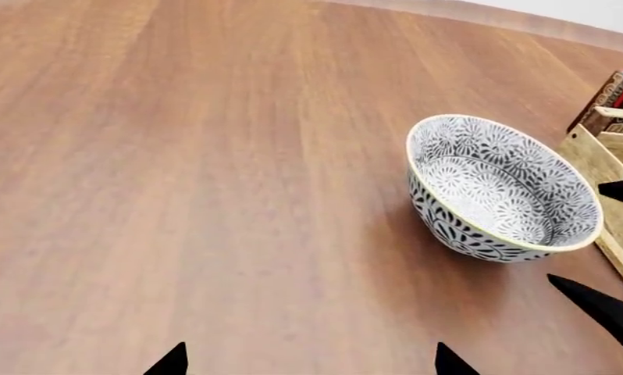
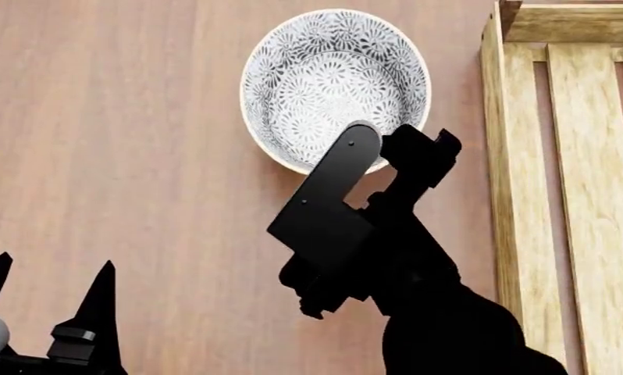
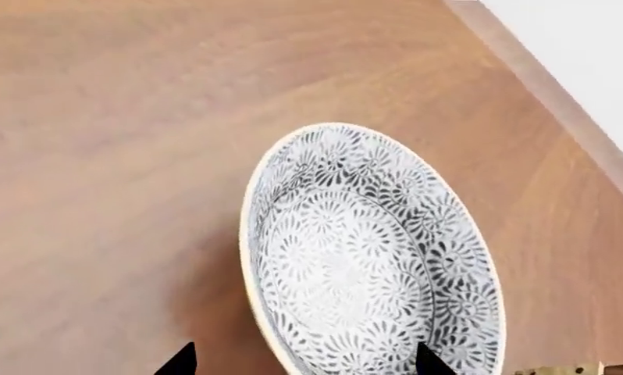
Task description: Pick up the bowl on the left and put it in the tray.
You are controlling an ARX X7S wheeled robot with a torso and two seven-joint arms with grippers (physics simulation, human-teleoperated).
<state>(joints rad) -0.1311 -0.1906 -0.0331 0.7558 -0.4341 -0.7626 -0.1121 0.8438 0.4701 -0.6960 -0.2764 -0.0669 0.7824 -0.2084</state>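
The bowl [image 2: 336,82], white with a grey-blue floral pattern, stands upright on the wooden table just left of the tray [image 2: 572,195], a light-wood slatted crate. My right arm reaches up the middle of the head view and ends over the bowl's near rim. In the right wrist view the right gripper [image 3: 301,361] is open. One fingertip is over the table outside the bowl [image 3: 374,266] and the other over its inside. My left gripper [image 2: 51,269] is open at the near left, far from the bowl [image 1: 499,187], with bare table between its fingers.
A brown and red box [image 1: 619,90] stands behind the tray's end rail [image 1: 614,117]. The table's far edge [image 3: 561,101] runs beyond the bowl. Bare wood stretches left of the bowl.
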